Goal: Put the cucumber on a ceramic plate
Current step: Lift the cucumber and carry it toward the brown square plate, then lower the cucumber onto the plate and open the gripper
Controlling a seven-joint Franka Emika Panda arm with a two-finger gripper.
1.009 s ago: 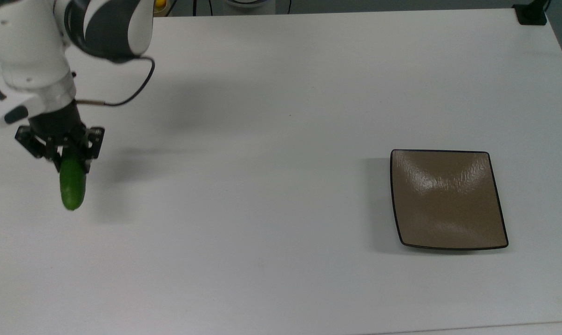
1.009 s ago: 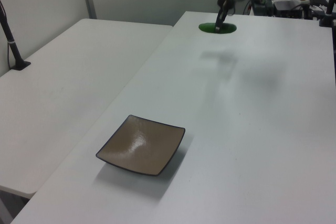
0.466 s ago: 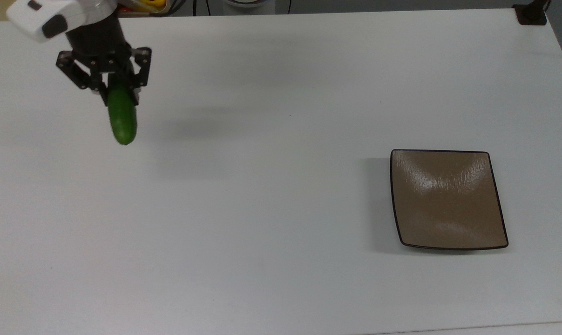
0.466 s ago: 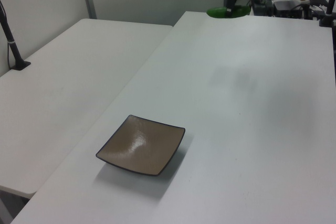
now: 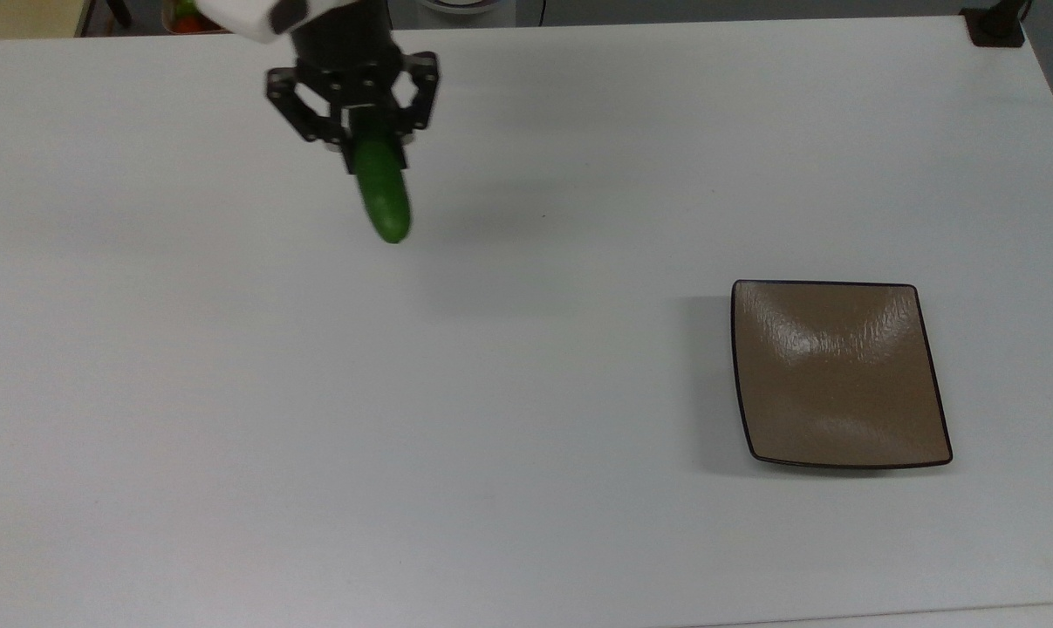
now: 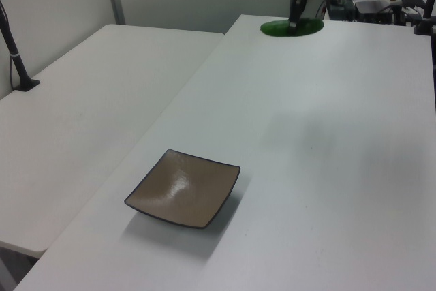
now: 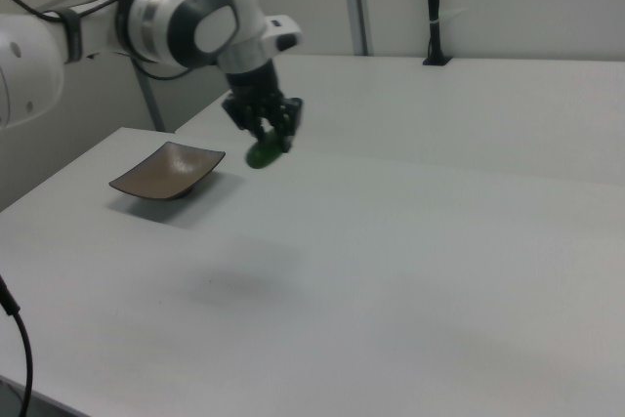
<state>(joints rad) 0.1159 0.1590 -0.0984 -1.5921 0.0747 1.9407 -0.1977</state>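
White surface [image 5: 526,419] — broad, matte. Ceramic plate [image 5: 840,375] — square, brown, black-rimmed, set flat toward the top view's right, bare. Gripper [image 5: 374,150] — raised above the surface, closed on the middle of the cucumber [image 5: 383,196]. Cucumber carried aloft, well apart from the plate.

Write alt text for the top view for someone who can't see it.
A robot tool holds a green cucumber above a white table, near the top view's upper left. A square brown plate sits empty at the top view's right, well apart from the cucumber.
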